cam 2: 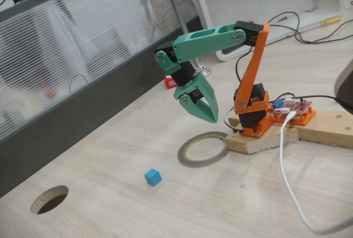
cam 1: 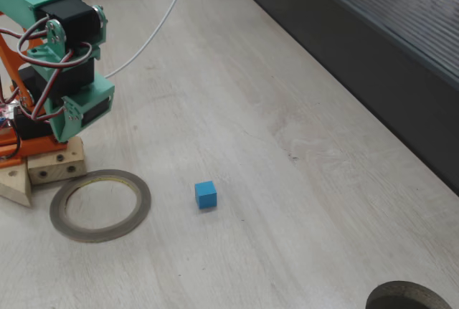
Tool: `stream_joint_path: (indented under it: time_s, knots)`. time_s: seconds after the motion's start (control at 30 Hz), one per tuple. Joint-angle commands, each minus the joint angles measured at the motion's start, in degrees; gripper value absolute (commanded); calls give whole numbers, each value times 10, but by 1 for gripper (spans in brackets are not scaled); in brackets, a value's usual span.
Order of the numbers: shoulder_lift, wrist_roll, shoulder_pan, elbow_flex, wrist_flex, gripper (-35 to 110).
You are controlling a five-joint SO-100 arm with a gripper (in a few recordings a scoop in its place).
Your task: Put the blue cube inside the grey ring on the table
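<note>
Cube: the blue cube (cam 1: pixel 206 194) sits alone on the table (cam 1: pixel 237 108), at 3 o'clock from the grey ring (cam 1: pixel 100 205), outside it.
Pincer: the gripper (cam 2: pixel 209 117) hangs above the ring, pressed together, holding nothing.
Around: a round hole (cam 2: pixel 49 199) and a white cable (cam 2: pixel 292 188).
Edge: a dark ledge (cam 1: pixel 358 72) lines the table.
Room: bare table lies between cube and ring.

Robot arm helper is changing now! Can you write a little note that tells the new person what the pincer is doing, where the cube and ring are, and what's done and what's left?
Pincer: hanging above the table near the arm's base, holding nothing; its jaws look nearly closed, but I can't tell for sure.
Blue cube: sitting on the table, outside the grey ring, off to the ring's right in a fixed view.
Grey ring: flat on the table beside the wooden base block, nothing inside it.
Done: nothing yet.
Left: reach the cube, grab it, carry it over, set it inside the ring.
</note>
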Motion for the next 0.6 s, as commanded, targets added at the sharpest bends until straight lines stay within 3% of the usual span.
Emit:
stream_joint_path:
  time_s: [0.0,0.37,0.57]
  knots:
    - [8,5,3,2,9,1]
    - [1,8,4,-4,9,1]
    - [-99,9,4,-11,9,1]
